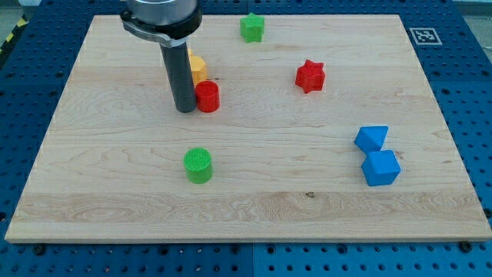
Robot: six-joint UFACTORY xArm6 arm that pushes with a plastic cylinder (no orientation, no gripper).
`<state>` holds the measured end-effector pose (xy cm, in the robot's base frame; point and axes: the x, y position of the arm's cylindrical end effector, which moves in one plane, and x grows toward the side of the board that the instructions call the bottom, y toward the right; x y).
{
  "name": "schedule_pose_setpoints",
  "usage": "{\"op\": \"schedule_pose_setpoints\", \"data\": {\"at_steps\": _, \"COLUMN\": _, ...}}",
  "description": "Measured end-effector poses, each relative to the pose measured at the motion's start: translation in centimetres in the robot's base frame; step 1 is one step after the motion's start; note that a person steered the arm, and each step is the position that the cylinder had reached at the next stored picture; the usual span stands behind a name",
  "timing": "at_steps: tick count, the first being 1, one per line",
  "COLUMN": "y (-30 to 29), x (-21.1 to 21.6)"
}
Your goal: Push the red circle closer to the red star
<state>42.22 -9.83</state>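
The red circle (207,97) stands on the wooden board (115,192) a little to the view's left of the middle, in the upper half, and my tip (185,109) sits right against its left side — touching it, as far as can be seen. The rod ends plainly, with no jaws on it, so nothing is grasped; it only presses at the circle's side. Just behind the circle, toward the view's top and slightly left, a yellow block (197,68) peeks out from behind the rod; its shape is partly hidden and hard to tell. The red star (310,76) lies to the view's right of the circle, a bit higher up, well apart from it with bare board between them. Further out, a green block (252,28) with a star-like outline sits near the board's top edge, above the gap between circle and star. A green circle (198,165) rests toward the view's bottom, almost straight below the red circle. Far off at the view's right, two blue blocks sit together — a blue wedge-like block (372,138) touching a blue cube (381,168) just below it.
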Motion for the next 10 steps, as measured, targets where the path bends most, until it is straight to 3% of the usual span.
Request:
{"op": "schedule_pose_setpoints", "data": {"at_steps": 3, "y": 3.9, "x": 0.9}}
{"op": "schedule_pose_setpoints", "data": {"at_steps": 5, "y": 3.3, "x": 0.7}}
{"op": "schedule_pose_setpoints", "data": {"at_steps": 6, "y": 0.0, "x": 0.0}}
{"op": "schedule_pose_setpoints", "data": {"at_steps": 8, "y": 5.1, "x": -0.6}}
{"op": "schedule_pose_setpoints", "data": {"at_steps": 10, "y": 5.4, "x": -2.5}}
